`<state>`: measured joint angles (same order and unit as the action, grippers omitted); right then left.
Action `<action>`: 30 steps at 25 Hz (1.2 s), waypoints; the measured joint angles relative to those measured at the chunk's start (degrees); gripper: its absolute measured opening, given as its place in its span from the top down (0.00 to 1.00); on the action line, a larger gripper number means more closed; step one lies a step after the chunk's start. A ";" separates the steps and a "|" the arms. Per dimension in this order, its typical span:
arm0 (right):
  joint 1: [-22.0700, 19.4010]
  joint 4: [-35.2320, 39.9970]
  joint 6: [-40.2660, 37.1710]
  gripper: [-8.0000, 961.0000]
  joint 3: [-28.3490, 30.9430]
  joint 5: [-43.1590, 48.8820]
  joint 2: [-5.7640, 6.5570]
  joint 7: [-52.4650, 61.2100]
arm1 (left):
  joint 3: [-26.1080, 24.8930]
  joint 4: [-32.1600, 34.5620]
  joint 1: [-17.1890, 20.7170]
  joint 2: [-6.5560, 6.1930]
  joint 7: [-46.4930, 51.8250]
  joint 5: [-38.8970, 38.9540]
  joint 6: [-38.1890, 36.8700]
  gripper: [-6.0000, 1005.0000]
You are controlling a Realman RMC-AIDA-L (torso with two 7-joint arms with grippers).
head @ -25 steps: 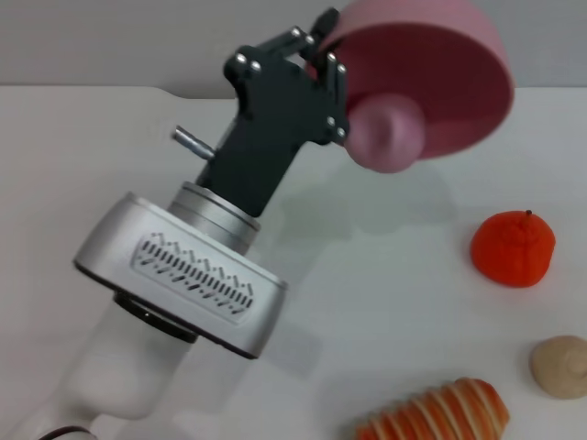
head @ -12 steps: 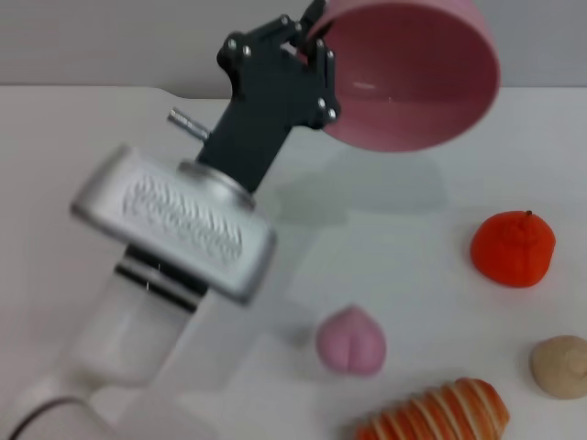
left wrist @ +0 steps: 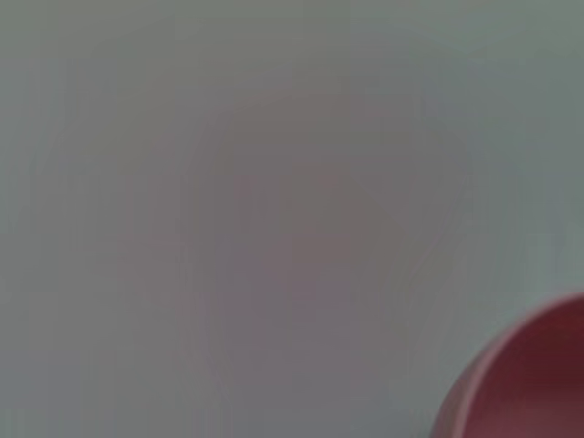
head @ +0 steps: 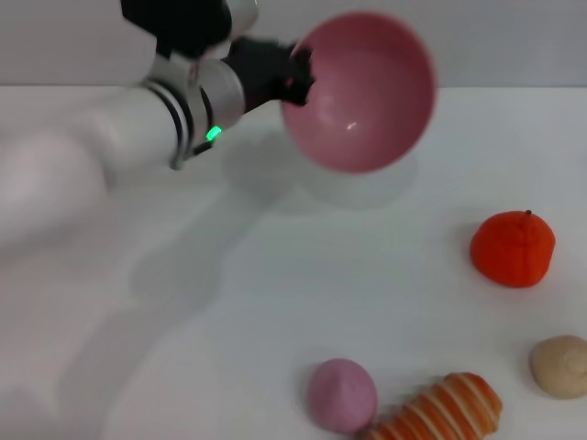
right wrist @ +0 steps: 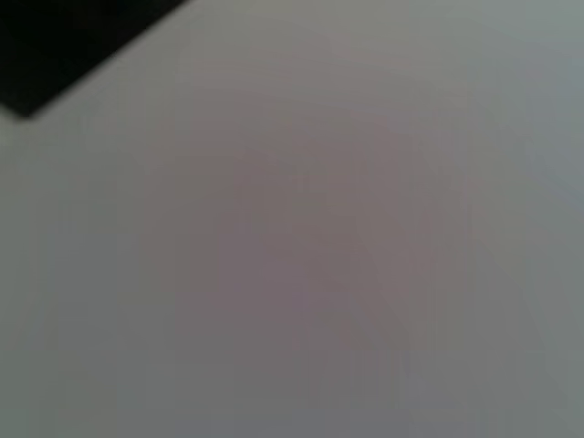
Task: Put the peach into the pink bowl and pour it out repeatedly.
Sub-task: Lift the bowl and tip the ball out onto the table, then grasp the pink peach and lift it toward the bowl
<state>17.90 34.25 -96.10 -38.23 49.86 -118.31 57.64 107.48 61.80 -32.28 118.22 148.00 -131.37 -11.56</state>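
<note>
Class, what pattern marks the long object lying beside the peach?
Orange with pale cream stripes on the long object, seen best in the head view.

- I find no readable text, label, brand, number or sign in any view.
- The left arm (head: 188, 101) carries only a small lit green indicator, with no characters on it.
- The pink bowl (head: 358, 92) and the peach (head: 341, 395) are plain, without markings I can read.
</note>
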 joint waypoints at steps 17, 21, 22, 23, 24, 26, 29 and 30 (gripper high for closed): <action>12.49 47.68 -13.80 0.51 -12.08 64.07 0.50 58.65 | -26.48 -9.32 -9.66 -0.36 -0.67 1.51 -29.90 0.96; 19.11 42.13 -13.34 0.51 -20.04 78.02 -0.20 62.74 | -28.35 -9.37 -9.71 -0.36 -0.68 1.63 -32.19 0.96; 19.97 40.09 -12.79 0.51 -21.65 78.87 -0.29 62.79 | -28.41 -9.38 -9.70 -0.36 -0.67 1.64 -32.35 0.96; 20.76 37.77 -12.23 0.51 -23.53 79.22 -0.38 62.78 | -28.40 -9.37 -9.61 -0.36 -0.62 1.67 -32.47 0.96; 21.35 35.65 -11.29 0.51 -25.49 79.24 -0.41 62.74 | -28.40 -9.37 -9.50 -0.36 -0.56 1.70 -32.59 0.96; 21.98 32.72 -8.90 0.51 -29.05 79.28 -0.40 62.64 | -28.29 -9.39 -9.27 -0.35 -0.41 1.73 -32.90 0.96; 22.13 29.01 -3.89 0.51 -34.10 79.55 -0.42 62.58 | -27.98 -9.55 -8.83 -0.21 -0.38 1.80 -33.13 0.96; 22.14 27.76 -2.06 0.51 -35.56 79.57 -0.42 62.57 | -27.98 -9.55 -8.83 -0.21 -0.38 1.80 -33.13 0.96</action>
<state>40.04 62.00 -98.16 -73.79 129.43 -118.73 120.21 79.50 52.25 -41.11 118.02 147.62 -129.57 -44.69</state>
